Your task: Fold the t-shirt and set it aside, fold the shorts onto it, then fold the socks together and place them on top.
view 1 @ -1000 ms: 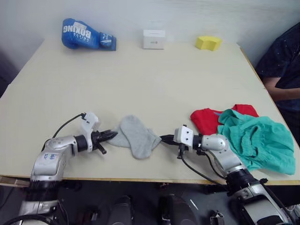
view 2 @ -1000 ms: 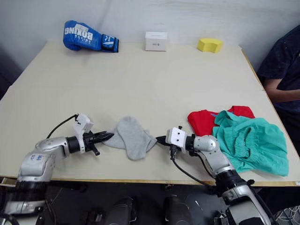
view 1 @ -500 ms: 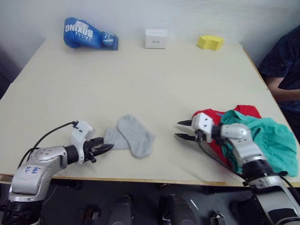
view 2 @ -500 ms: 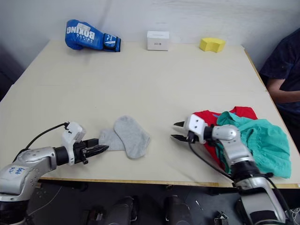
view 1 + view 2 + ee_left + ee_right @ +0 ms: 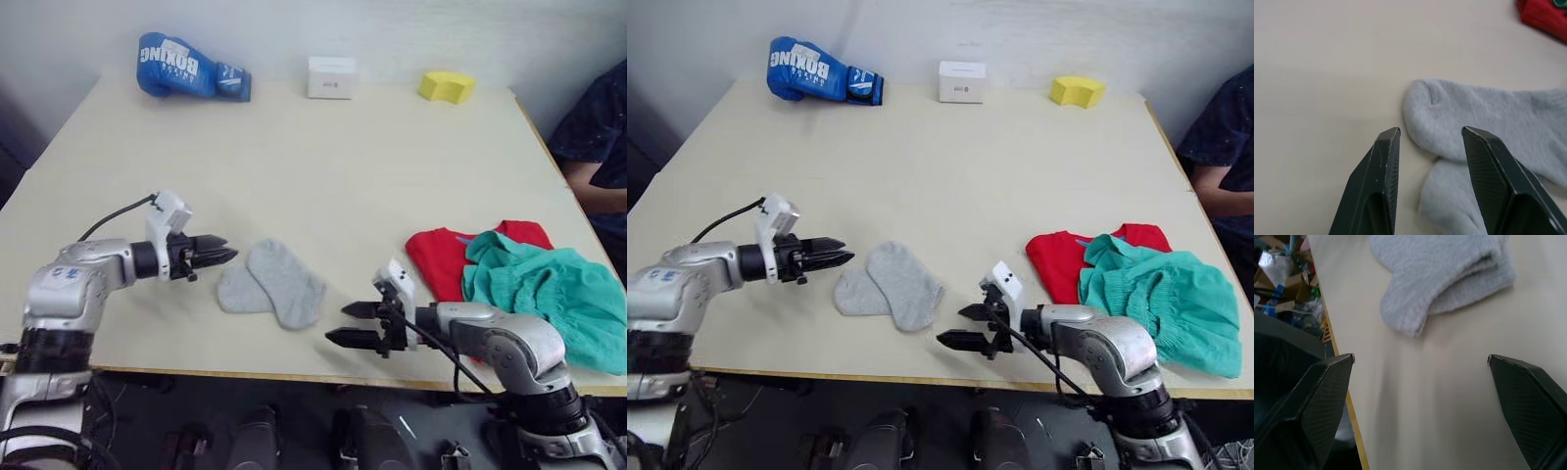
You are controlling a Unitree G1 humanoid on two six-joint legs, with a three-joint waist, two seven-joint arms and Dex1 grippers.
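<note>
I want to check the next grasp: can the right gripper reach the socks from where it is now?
Probably yes. The right gripper is open and points at the socks, with only bare table between them.

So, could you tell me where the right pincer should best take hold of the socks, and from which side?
Probably at the rounded end of the upper sock nearest the right pincer, coming in from the robot's right. The socks lie flat and overlapped, and there the upper one ends in a free edge on the table. The pincer is open, facing that end across a bare gap.
</note>
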